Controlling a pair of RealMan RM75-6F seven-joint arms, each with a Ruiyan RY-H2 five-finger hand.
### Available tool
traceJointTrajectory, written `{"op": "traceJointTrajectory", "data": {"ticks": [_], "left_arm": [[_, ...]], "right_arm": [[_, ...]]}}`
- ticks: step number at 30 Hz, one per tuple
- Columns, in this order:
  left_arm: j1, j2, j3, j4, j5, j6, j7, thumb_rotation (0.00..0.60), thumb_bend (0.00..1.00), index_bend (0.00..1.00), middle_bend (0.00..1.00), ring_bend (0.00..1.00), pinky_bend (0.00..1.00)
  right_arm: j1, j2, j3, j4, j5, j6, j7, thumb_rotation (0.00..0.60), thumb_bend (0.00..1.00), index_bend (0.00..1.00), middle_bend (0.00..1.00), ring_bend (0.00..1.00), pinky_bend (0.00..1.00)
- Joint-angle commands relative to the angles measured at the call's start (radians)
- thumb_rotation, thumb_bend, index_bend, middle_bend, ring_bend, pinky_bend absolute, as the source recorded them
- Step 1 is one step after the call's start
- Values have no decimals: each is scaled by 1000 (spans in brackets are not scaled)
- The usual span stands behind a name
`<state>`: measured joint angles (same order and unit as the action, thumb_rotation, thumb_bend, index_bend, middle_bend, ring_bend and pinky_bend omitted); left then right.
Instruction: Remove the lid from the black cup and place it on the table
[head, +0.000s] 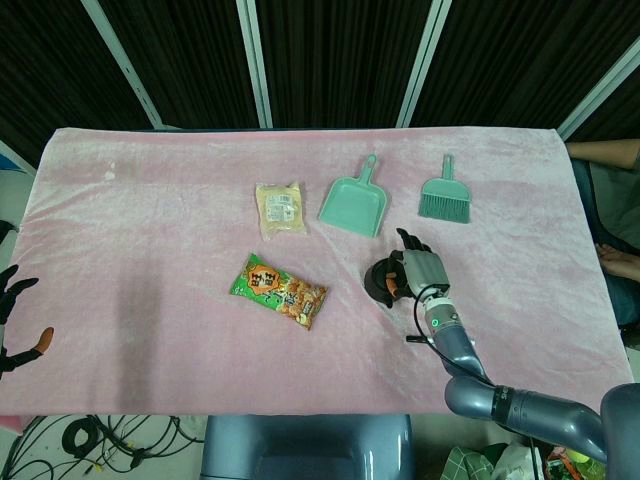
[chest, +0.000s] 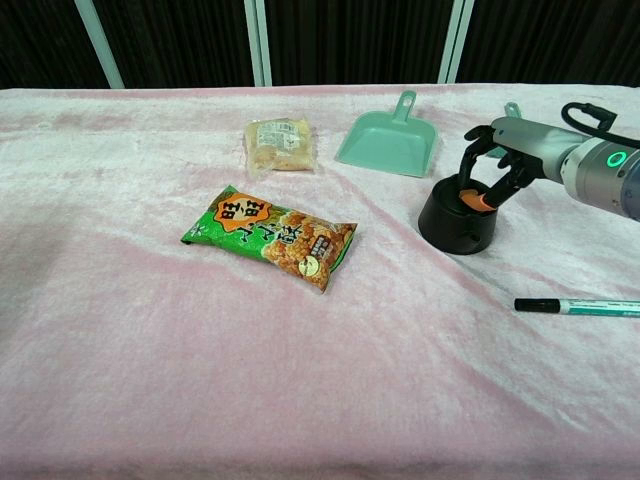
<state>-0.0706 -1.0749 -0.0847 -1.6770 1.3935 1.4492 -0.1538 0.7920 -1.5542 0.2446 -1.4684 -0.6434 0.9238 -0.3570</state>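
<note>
From the head view, the right hand is sitting just beside the black cup on the pink table, its fingers reaching over the cup's top. The left hand is hanging at the table's edge, fingers spread. From the chest view, the fingers are curling down onto the cup's lid, touching it; whether they are pinching it I cannot tell.

The black cup's lid is largely hidden by the right hand, so a grip cannot be confirmed. The left hand is cut off at the left edge (head view only). The brush is mostly hidden behind the right hand in the chest view only.
</note>
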Motion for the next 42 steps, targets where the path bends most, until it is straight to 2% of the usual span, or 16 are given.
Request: {"op": "traceJointTrajectory", "data": {"ticks": [1,33,42], "left_arm": [[0,0,0,0,0,0,-1,600,335,188,24,0,12],[0,2,1,-1,1,-1,-1,600,335,188,24,0,32],[0,2,1,-1,1,-2,-1,600,335,188,24,0,40]], "right_arm": [[0,0,0,0,0,-1,1,600,313,551,0,60,139],[1,-4,-4,14,-4,-20,19,600,314,555,0,60,139],[-3,2,10,6,-18,-16,44,600,314,555,0,60,139]]}}
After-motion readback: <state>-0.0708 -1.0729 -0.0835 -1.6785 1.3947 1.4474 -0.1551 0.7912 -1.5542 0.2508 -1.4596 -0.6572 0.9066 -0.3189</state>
